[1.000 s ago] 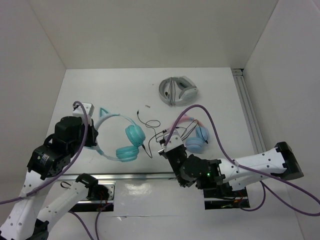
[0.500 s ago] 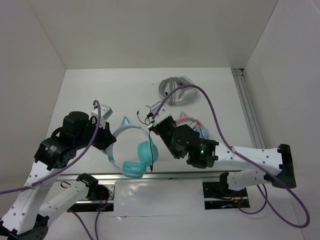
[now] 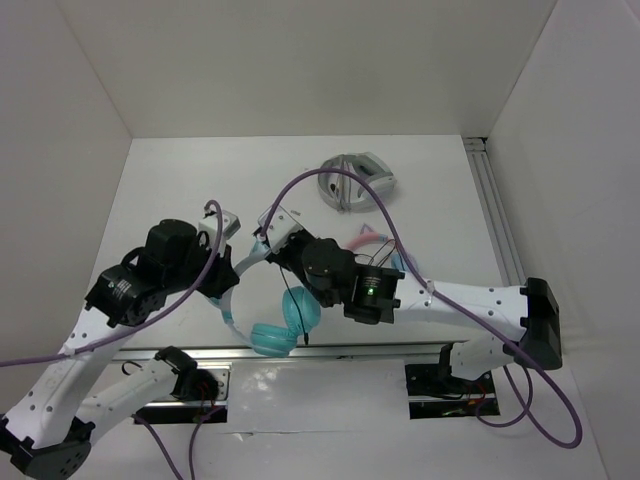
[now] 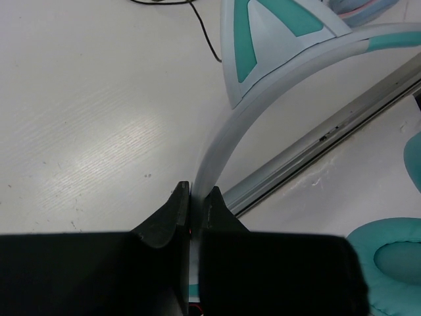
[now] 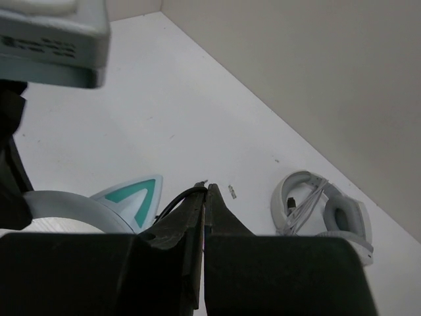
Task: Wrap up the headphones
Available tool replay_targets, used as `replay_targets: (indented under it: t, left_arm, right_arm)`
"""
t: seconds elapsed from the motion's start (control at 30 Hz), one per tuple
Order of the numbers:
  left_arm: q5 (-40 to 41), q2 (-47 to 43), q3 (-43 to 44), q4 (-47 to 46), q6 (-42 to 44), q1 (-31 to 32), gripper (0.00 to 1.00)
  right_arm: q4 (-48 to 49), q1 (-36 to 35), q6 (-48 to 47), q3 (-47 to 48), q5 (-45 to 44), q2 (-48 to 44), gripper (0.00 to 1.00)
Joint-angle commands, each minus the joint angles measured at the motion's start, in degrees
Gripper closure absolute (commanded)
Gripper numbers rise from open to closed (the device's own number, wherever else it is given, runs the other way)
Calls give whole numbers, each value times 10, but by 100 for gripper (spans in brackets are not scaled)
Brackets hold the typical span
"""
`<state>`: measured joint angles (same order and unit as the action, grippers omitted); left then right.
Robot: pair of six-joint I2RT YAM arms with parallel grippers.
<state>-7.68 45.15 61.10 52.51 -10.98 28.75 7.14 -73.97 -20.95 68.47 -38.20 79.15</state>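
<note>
Between the closed jaws of the left gripper (image 4: 195, 199) we are pinching the headphones (image 4: 263, 72) by the headband, a cat ear lying just beyond them; the right gripper (image 5: 205, 194) is clamping their black cable (image 5: 176, 197) in shut jaws.

Your top view's bright and even, with faint, soft shadows. The left wrist cam picks up a glare patch on the table (image 4: 112, 151). Up close, the fingers (image 5: 172, 229) go dark and blurry on both wrists.
</note>
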Motion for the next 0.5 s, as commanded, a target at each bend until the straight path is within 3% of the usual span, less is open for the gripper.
replay_targets:
  t: [0.0, 0.3, 0.47]
  left_arm:
    - [20, 13, 3, -23, -25, 16, 100]
    - [-10, -31, 3, -29, -25, 16, 100]
    - [-60, -45, 24, -23, -19, 16, 100]
  right_arm:
    - [14, -10, 5, 33, -19, -3, 100]
    - [-7, 35, 27, 12, -13, 14, 100]
    - [-13, 84, 65, 0, 44, 27, 100]
